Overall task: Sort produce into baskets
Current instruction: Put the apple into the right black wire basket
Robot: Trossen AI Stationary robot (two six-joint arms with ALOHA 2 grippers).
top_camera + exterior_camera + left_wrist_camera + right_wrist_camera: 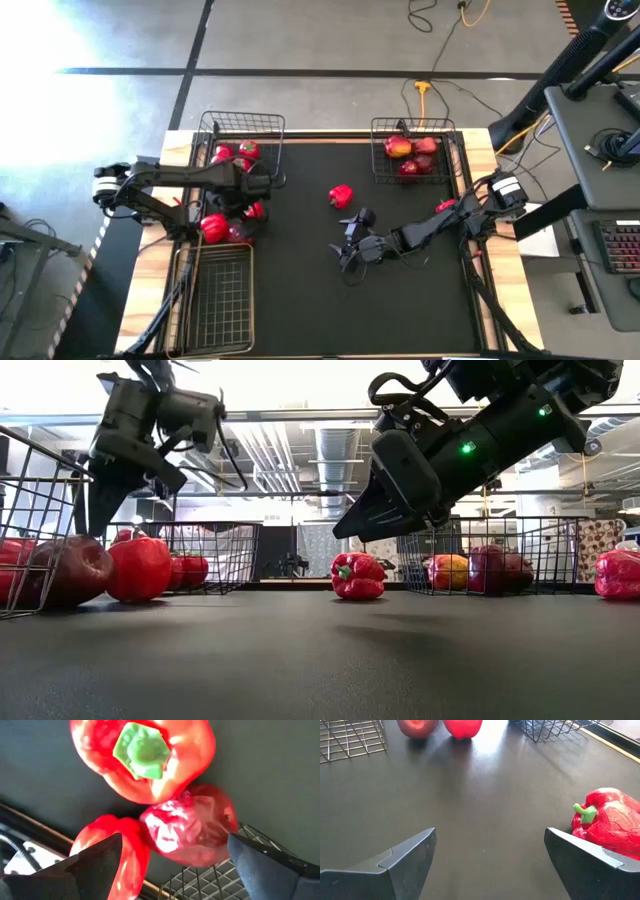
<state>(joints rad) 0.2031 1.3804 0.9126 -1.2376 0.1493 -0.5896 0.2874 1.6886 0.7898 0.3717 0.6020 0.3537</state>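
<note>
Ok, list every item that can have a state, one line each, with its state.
Left gripper: open, above the produce cluster by the long basket.
Right gripper: open, empty, above the mat.
Lone bell pepper: loose on mid-mat, in no basket.
Long basket: empty.
Far-left basket: holds tomatoes.
Far-right basket: holds apples.
Cluster pepper: loose, touching an apple.

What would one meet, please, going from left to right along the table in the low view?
Apple → red pepper → far basket of tomatoes → lone bell pepper → basket of apples → pepper at the right edge.
</note>
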